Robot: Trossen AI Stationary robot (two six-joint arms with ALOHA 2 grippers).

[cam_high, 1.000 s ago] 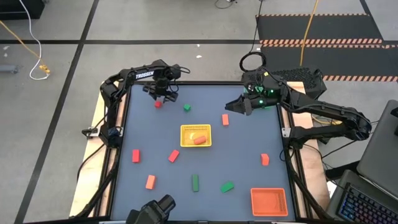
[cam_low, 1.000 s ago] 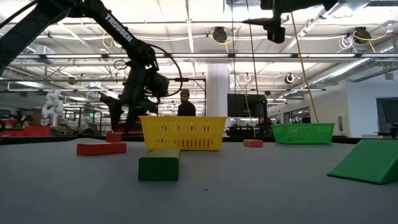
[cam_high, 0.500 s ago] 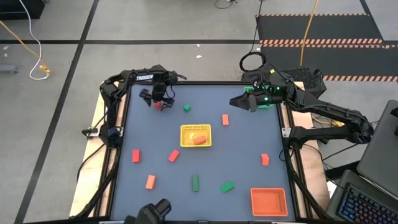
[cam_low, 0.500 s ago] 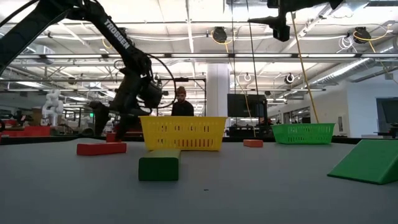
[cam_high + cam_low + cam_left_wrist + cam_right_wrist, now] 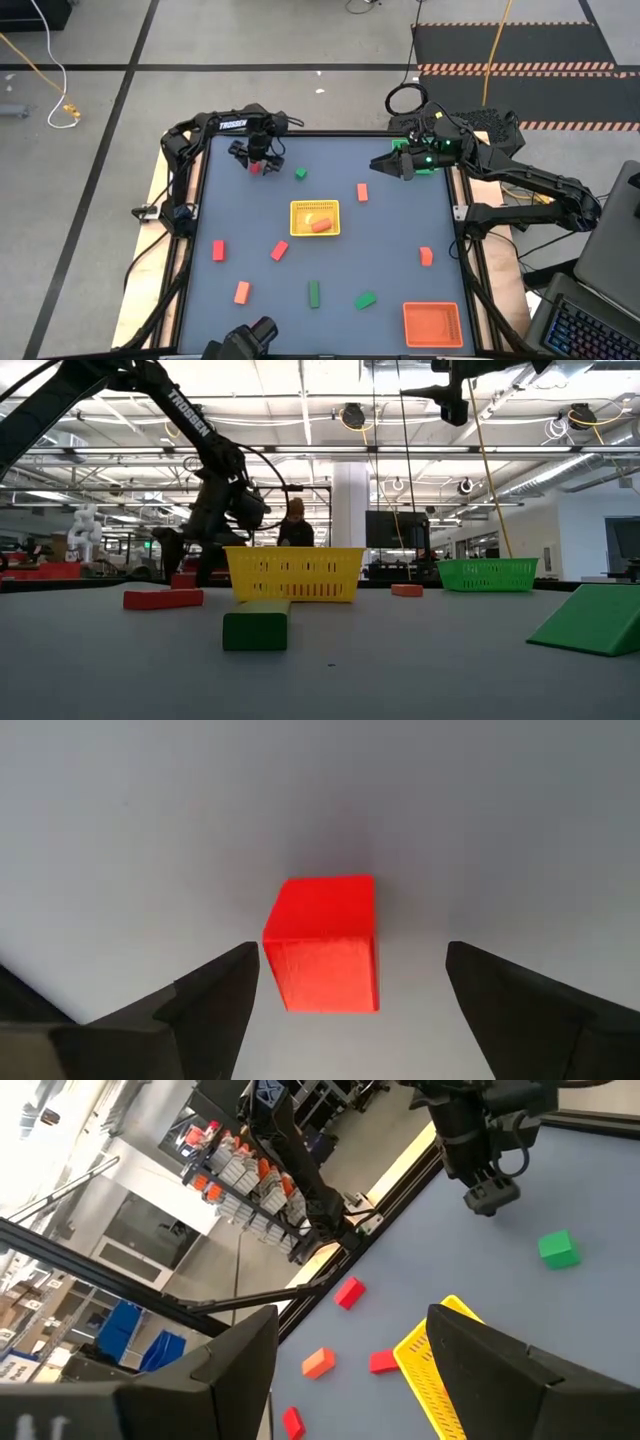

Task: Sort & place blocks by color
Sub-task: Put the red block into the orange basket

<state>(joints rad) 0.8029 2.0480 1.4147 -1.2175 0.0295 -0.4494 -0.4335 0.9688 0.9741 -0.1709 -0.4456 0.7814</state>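
Overhead, the left arm reaches along the table's (image 5: 400, 230) far edge, its left gripper (image 5: 350, 982) pointing straight down over a red cube (image 5: 323, 943), fingers spread wide on either side without touching it. Opposite, the right gripper (image 5: 385, 166) hangs raised near the far right corner, jaws wide, empty.

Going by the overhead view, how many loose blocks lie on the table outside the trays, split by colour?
small solid red or orange-red blocks: 6
small solid green blocks: 3
Total: 9
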